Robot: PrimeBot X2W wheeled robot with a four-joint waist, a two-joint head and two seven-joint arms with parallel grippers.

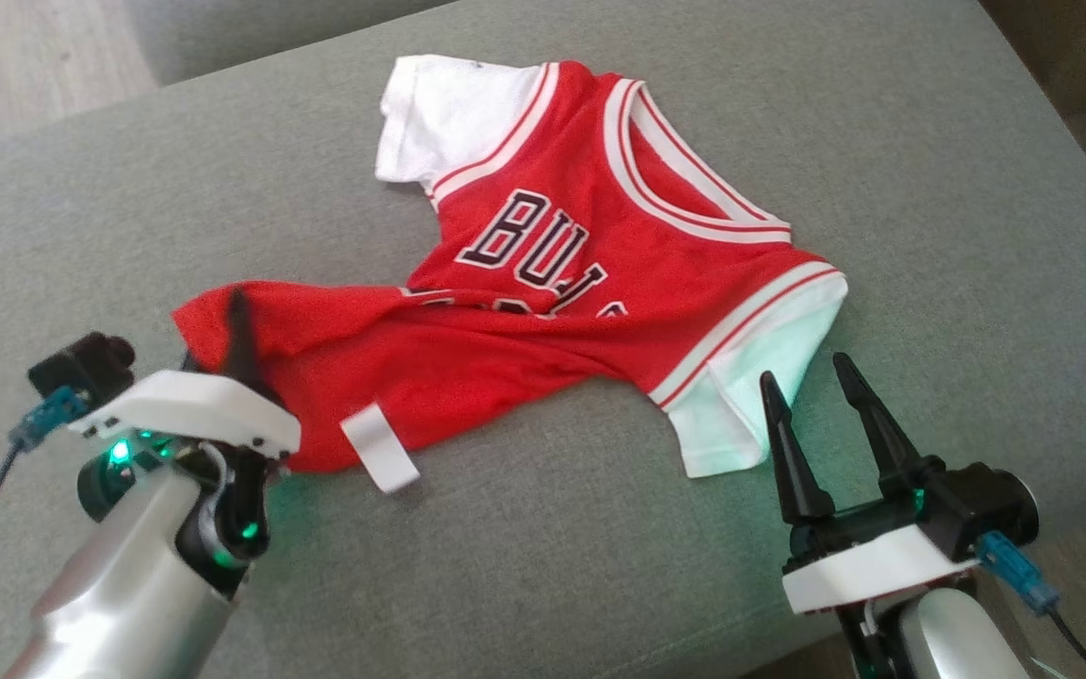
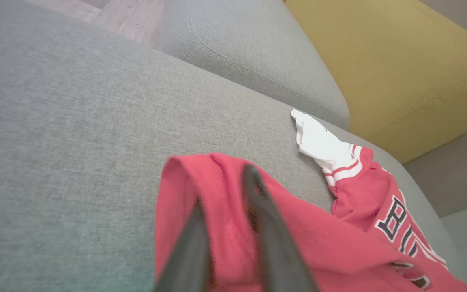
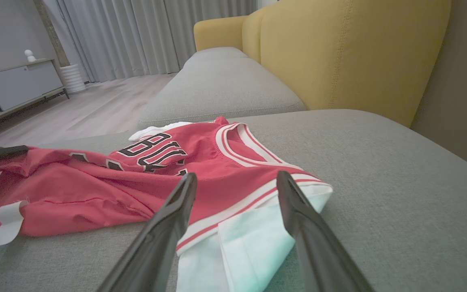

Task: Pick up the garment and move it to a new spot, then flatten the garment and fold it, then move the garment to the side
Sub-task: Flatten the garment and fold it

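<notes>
The garment (image 1: 543, 321) is a small red jersey with white sleeves, white-striped trim and dark letters. It lies crumpled on the grey sofa cushion (image 1: 929, 189). My left gripper (image 1: 246, 358) is at its left hem corner, close to a white tag (image 1: 380, 448). In the left wrist view the left gripper (image 2: 223, 186) has its two fingers parted, and red cloth of the garment (image 2: 371, 194) lies between and around them. My right gripper (image 1: 807, 372) stands open just short of the near white sleeve. The right wrist view shows this gripper (image 3: 236, 176) empty, pointing over the garment (image 3: 156, 174).
A yellow backrest (image 3: 339, 52) rises behind the cushion. A second grey cushion (image 3: 217, 89) adjoins it farther away. Wooden floor (image 3: 95, 105) and a low cabinet (image 3: 18, 81) lie beyond the sofa. Bare grey cushion extends to the right of the garment.
</notes>
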